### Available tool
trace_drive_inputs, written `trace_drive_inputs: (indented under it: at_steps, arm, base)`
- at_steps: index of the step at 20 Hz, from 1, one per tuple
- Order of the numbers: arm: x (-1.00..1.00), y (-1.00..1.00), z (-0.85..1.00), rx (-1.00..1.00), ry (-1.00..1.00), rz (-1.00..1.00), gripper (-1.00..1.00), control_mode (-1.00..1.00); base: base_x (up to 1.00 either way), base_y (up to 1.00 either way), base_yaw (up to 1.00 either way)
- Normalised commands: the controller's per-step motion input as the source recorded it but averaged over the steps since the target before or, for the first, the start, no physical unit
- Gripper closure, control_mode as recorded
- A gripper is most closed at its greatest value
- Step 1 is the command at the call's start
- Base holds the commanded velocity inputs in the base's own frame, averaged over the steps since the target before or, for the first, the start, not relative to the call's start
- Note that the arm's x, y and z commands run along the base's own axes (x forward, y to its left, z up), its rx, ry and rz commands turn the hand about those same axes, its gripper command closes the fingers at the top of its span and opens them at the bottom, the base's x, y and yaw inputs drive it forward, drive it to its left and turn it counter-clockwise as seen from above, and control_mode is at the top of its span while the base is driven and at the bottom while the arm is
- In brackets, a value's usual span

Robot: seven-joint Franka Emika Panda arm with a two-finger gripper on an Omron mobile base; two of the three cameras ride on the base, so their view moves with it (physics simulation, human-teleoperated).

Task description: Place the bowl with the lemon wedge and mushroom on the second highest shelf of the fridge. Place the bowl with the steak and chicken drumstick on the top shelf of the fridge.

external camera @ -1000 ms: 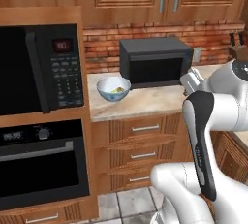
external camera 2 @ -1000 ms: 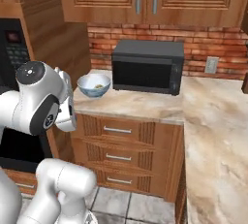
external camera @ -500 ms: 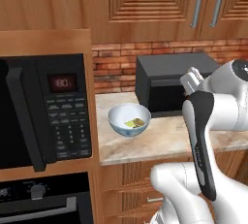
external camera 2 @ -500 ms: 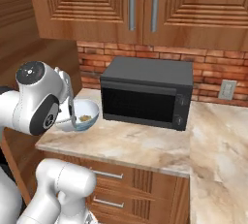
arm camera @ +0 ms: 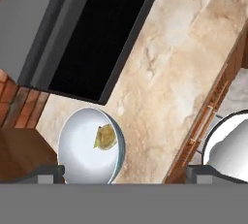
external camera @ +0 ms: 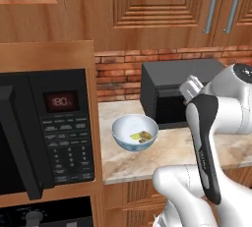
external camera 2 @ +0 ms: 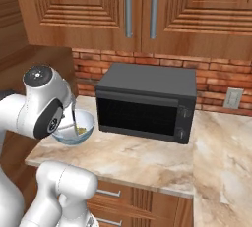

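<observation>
Red digits on the built-in microwave's display [external camera: 60, 101], apparently "180" followed by one unclear character; small white keypad labels [external camera: 67, 147] below, too small to read.

Looking into a home kitchen, wooden cabinets [external camera 2: 98, 10] hanging overhead, red brick backsplash [external camera 2: 216, 76] running behind, marble countertop [external camera 2: 147, 159] stretching along drawer fronts [external camera 2: 133, 204], black toaster oven [external camera 2: 145, 103] sitting on it, built-in microwave [external camera: 47, 127] glowing beside it.

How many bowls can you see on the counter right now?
1: the bowl sits on the marble counter, left of the toaster oven. A second bowl may be out of frame.
</observation>
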Motion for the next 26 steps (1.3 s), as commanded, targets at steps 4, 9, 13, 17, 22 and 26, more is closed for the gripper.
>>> trace_drive_inputs:
  at_steps: [4,9,13,17,22,26]
  arm:
    - [0.09,0.16,-0.72,0.06,0.34,0.19,-1.00,-1.00]
    - [1.00,0.37,-0.38,0.00,0.23,0.09,-1.00,-1.00]
    - [0.50,0.14,-0.47,0.00,0.20,0.19,-1.00,-1.00]
    - [0.18,0.12,-0.93,-0.03,0.01,0.23,-1.00,-1.00]
    - [0.44,0.03,-0.61,0.00,0.00,0.19,-1.00,-1.00]
    - [0.33,0.07,-0.61,0.00,0.00,0.13,-1.00,-1.00]
  base:
    - [0.00,0.00,0.00]
    - [0.00,0.00,0.00]
    - [0.00,0.00,0.00]
    - [0.00,0.00,0.00]
    - [0.00,0.00,0.00]
    - [0.00,0.00,0.00]
